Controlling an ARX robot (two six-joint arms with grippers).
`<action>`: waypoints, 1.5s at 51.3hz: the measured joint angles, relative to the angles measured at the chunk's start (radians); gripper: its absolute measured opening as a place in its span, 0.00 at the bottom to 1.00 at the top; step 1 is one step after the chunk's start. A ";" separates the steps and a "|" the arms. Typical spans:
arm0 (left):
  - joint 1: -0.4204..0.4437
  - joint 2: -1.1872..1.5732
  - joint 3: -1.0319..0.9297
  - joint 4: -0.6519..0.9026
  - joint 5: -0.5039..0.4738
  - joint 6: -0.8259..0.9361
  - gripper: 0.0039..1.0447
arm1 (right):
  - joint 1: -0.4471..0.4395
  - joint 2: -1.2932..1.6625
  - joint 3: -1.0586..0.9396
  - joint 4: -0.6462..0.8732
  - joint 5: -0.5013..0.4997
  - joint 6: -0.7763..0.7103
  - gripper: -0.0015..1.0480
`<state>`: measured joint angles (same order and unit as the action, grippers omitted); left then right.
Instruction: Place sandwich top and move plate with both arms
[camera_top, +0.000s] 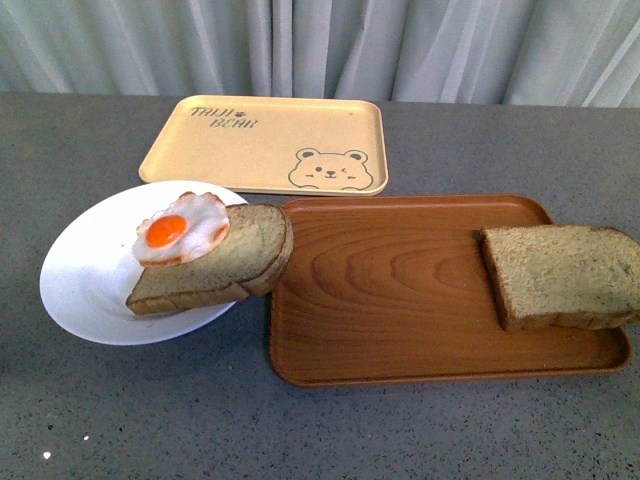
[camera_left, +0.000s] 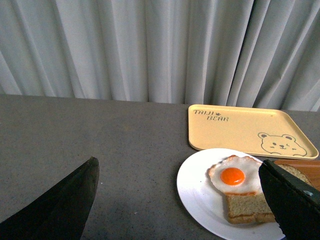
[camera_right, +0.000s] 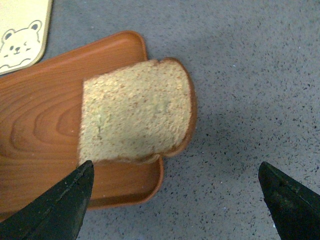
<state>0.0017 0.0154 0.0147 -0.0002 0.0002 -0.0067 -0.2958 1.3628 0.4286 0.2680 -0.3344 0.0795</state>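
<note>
The left gripper (camera_left: 177, 162) and right gripper (camera_right: 175, 164) are both spread wide, nothing held. The sandwich top (camera_top: 562, 275) is laid on the wooden tray's (camera_top: 390, 300) right end, overhanging the rim. The plate (camera_top: 85, 285) with bread (camera_top: 235, 262) and egg (camera_top: 180, 228) is parked to its left, bear tray (camera_top: 265, 145) behind.

The plate (camera_top: 75, 290) is plain white, the fried egg (camera_top: 182, 228) white with an orange yolk, the sandwich top (camera_top: 562, 275) brown with darker crust. The wood-grain tray (camera_top: 400, 300) is reddish brown, the cream tray (camera_top: 265, 140) bear-printed, the table (camera_top: 150, 420) speckled grey.

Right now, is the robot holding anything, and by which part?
Nothing is held. Both grippers are open and empty: the right gripper faces the sandwich top, the left gripper the plate.
</note>
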 joint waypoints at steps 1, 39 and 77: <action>0.000 0.000 0.000 0.000 0.000 0.000 0.92 | -0.002 0.027 0.008 0.012 0.000 0.010 0.91; 0.000 0.000 0.000 0.000 0.000 0.000 0.92 | 0.112 0.515 0.187 0.216 0.028 0.275 0.79; 0.000 0.000 0.000 0.000 0.000 0.000 0.92 | 0.444 0.216 0.348 0.115 0.032 0.506 0.02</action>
<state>0.0017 0.0154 0.0147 -0.0002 -0.0002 -0.0067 0.1478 1.5791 0.7761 0.3828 -0.3019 0.5858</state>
